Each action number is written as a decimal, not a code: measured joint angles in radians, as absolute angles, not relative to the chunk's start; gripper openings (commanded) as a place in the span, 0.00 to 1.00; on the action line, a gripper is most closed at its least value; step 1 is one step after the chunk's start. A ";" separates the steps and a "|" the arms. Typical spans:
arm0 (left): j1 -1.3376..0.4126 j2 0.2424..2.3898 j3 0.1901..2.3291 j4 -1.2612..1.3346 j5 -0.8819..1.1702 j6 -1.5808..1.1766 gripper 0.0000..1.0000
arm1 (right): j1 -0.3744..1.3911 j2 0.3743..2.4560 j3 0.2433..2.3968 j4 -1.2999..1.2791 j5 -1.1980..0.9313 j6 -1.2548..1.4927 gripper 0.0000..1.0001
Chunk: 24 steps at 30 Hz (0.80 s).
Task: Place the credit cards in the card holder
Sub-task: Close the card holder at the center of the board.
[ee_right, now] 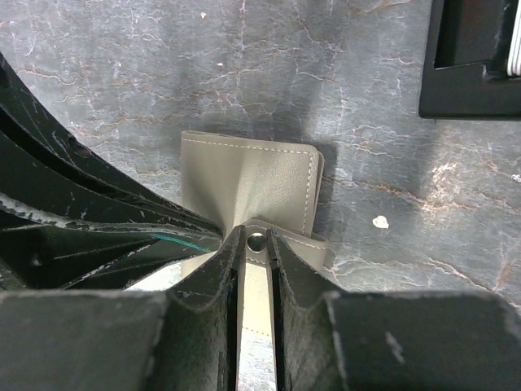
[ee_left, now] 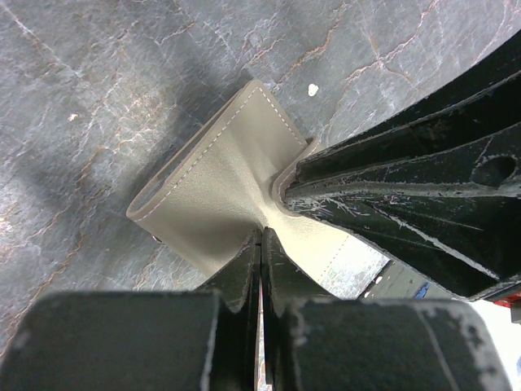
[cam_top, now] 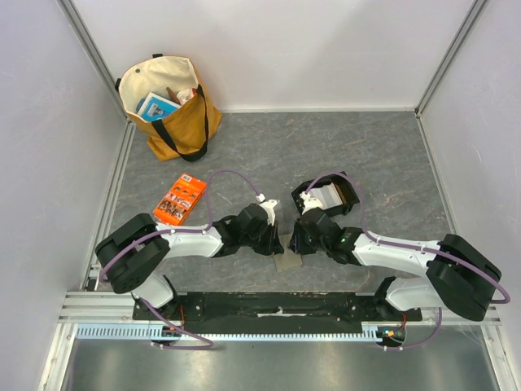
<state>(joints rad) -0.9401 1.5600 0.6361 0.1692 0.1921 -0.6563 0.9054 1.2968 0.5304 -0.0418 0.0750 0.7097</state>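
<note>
The olive-grey card holder (cam_top: 287, 262) lies on the table between both arms, partly spread. In the left wrist view my left gripper (ee_left: 260, 233) is shut, pinching a fold of the card holder (ee_left: 216, 183), with the other arm's fingers (ee_left: 407, 187) gripping it from the right. In the right wrist view my right gripper (ee_right: 256, 238) is closed narrowly on the card holder's (ee_right: 244, 175) snap flap, the stud showing between its tips. The credit cards (cam_top: 327, 195), a pale stack, sit in the black tray (cam_top: 348, 189) behind the right gripper (cam_top: 298, 243); only their edge (ee_right: 514, 41) shows in the right wrist view.
An orange printed packet (cam_top: 181, 199) lies behind the left arm. A tan tote bag (cam_top: 171, 106) with items stands at the back left corner. The black tray's corner (ee_right: 464, 90) is close beyond the card holder. Walls enclose three sides.
</note>
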 measured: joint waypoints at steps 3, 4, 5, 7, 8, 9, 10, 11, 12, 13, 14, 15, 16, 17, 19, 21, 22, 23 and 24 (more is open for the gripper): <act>-0.940 1.560 0.636 0.168 0.192 -0.656 0.02 | 0.905 1.297 0.530 -0.038 0.070 0.709 0.22; -0.940 1.560 0.637 0.168 0.192 -0.656 0.02 | 0.905 1.297 0.530 -0.038 0.068 0.709 0.21; -0.940 1.560 0.637 0.167 0.192 -0.656 0.02 | 0.905 1.297 0.530 -0.038 0.067 0.709 0.21; -0.940 1.560 0.637 0.167 0.192 -0.656 0.02 | 0.905 1.297 0.530 -0.038 0.065 0.708 0.20; -0.940 1.560 0.638 0.166 0.191 -0.656 0.02 | 0.905 1.297 0.530 -0.038 0.065 0.707 0.20; -0.940 1.560 0.638 0.166 0.191 -0.656 0.02 | 0.905 1.297 0.530 -0.038 0.064 0.706 0.19; -0.940 1.560 0.638 0.165 0.191 -0.656 0.02 | 0.905 1.297 0.530 -0.038 0.063 0.706 0.19; -0.940 1.560 0.638 0.165 0.191 -0.656 0.02 | 0.905 1.296 0.529 -0.038 0.062 0.706 0.19; -0.940 1.560 0.639 0.164 0.191 -0.656 0.02 | 0.905 1.294 0.527 -0.038 0.061 0.706 0.19; -0.940 1.561 0.639 0.164 0.191 -0.656 0.02 | 0.905 1.291 0.525 -0.038 0.060 0.706 0.18; -0.940 1.561 0.639 0.164 0.191 -0.656 0.02 | 0.905 1.287 0.522 -0.038 0.060 0.706 0.18; -0.940 1.561 0.639 0.164 0.191 -0.656 0.02 | 0.905 1.285 0.518 -0.038 0.059 0.706 0.18; -0.940 1.561 0.639 0.164 0.191 -0.656 0.02 | 0.905 1.282 0.514 -0.038 0.059 0.706 0.17; -0.940 1.561 0.640 0.163 0.191 -0.656 0.02 | 0.905 1.279 0.513 -0.038 0.057 0.706 0.17; -0.940 1.561 0.640 0.162 0.191 -0.656 0.02 | 0.905 1.275 0.511 -0.040 0.056 0.706 0.17; -0.940 1.561 0.641 0.162 0.191 -0.656 0.02 | 0.905 1.275 0.511 -0.042 0.054 0.706 0.18; -0.940 1.561 0.641 0.161 0.191 -0.656 0.02 | 0.905 1.274 0.511 -0.043 0.053 0.706 0.18; -0.940 1.561 0.641 0.161 0.191 -0.656 0.02 | 0.905 1.273 0.511 -0.045 0.053 0.706 0.18; -0.940 1.561 0.641 0.161 0.191 -0.656 0.02 | 0.905 1.273 0.511 -0.046 0.053 0.705 0.18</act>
